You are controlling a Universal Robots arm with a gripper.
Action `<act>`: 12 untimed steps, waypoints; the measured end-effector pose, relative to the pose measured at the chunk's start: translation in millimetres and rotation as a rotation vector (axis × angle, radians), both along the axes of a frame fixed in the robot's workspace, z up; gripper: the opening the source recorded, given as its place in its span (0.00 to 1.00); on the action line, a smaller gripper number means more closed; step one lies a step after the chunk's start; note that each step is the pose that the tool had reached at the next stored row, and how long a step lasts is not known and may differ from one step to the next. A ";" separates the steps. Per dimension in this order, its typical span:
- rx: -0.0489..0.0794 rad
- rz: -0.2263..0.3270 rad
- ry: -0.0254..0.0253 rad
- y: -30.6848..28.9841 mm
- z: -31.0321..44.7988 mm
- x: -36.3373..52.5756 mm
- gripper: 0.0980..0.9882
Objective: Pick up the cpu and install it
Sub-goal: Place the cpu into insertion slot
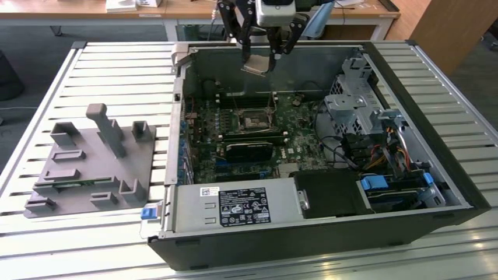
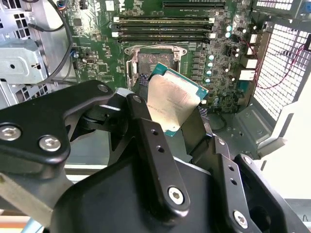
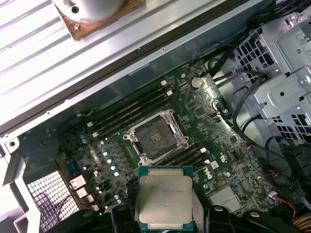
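An open computer case lies on a slatted table, a grey fixture beside it. Inside the case sit a green motherboard and a power supply

The gripper is showing matte black linkage fingers, long flat bars with small holes running along them and silver hex-socket screws sitting at the pivots. A broad black link is carrying two larger silver screws. In the exterior view its body is gleaming silver-grey above thin black fingers.
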State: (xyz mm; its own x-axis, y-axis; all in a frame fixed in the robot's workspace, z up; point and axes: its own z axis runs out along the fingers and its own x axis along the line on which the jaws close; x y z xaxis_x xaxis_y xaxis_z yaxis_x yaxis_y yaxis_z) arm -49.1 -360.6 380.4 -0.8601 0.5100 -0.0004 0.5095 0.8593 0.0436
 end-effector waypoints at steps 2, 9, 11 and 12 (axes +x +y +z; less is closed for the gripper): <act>0.000 -0.006 0.0000 0.0 0.0 0.0 0.48; 0.000 -0.025 0.0000 0.0 -0.2 0.0 0.48; 0.000 -0.031 0.0000 0.0 -0.2 0.0 0.48; 0.000 -0.034 0.0000 0.0 -0.2 0.0 0.48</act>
State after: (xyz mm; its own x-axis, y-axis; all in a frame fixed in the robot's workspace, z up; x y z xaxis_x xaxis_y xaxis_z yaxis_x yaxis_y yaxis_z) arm -49.1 -360.7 380.2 -0.8426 0.5386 -0.0004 0.5381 0.8418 0.0436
